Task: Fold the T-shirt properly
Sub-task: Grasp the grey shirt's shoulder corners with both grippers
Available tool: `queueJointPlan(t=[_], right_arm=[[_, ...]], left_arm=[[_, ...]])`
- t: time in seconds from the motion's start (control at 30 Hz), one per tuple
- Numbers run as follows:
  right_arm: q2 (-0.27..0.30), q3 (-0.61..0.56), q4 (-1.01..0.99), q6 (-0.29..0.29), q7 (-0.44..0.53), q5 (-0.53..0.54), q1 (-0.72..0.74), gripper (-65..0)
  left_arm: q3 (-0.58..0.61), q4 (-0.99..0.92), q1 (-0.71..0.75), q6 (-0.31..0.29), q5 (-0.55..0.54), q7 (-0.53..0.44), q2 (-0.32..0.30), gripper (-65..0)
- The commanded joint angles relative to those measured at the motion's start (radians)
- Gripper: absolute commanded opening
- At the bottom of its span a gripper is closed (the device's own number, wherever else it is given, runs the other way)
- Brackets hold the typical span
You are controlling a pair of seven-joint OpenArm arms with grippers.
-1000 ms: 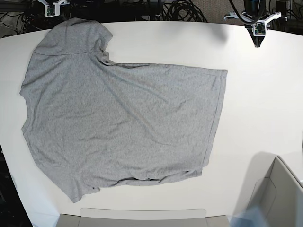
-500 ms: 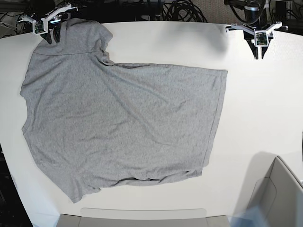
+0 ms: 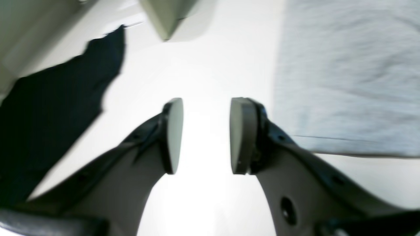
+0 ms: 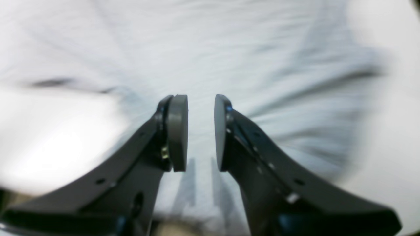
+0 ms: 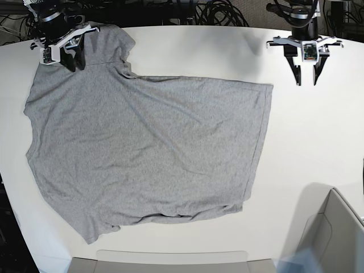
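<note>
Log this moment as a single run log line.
stage: approach | T-shirt: flat on table, unfolded | left gripper: open over bare table | right gripper: open above shirt's sleeve end | held: nothing

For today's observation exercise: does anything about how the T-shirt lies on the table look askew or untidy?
Yes. The T-shirt lies skewed rather than square: its far sleeve is bunched near the right gripper, and the near hem is rumpled.
</note>
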Motion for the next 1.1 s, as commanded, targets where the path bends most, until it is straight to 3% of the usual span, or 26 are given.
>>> queueJointPlan(t=[0.0,0.07,0.2,0.3,0.43,0.57,0.8,1.07], right_arm=[[0.009,0.043,0.014,0.013,-0.01,0.04,-0.017,-50.0],[0.003,0.123,0.011,0.091,-0.079,0.135,-0.019,-50.0],[-0.069,0.393,0.003,0.275,-0.245,0.343,0.006,-50.0],[-0.077,0.531,-0.007,0.374,-0.389,0.349,0.072,-49.4],[-0.072,0.6,-0.13,0.466,-0.504,0.336,0.15,-41.8],[-0.06,0.579,-0.273,0.466,-0.506,0.333,0.173,-37.9],[-0.061,0.565,-0.438,0.466,-0.46,0.329,0.239,-43.8],[-0.074,0.53,-0.555,0.466,-0.458,0.307,0.291,-44.0]], left_arm=[[0.037,0.019,0.008,0.004,0.003,-0.022,-0.013,-39.2],[0.085,0.019,0.009,0.004,0.003,-0.019,-0.055,-39.0],[0.154,0.019,0.014,0.006,0.003,-0.017,-0.098,-39.1],[0.172,0.019,0.011,0.006,0.006,-0.017,-0.096,-39.1],[0.203,0.018,0.009,0.006,0.008,-0.017,-0.098,-39.1],[0.217,0.018,0.014,0.006,0.008,-0.017,-0.098,-39.1],[0.23,0.018,0.019,0.006,0.008,-0.017,-0.098,-39.1],[0.23,0.016,0.019,0.006,0.008,-0.017,-0.098,-39.1]])
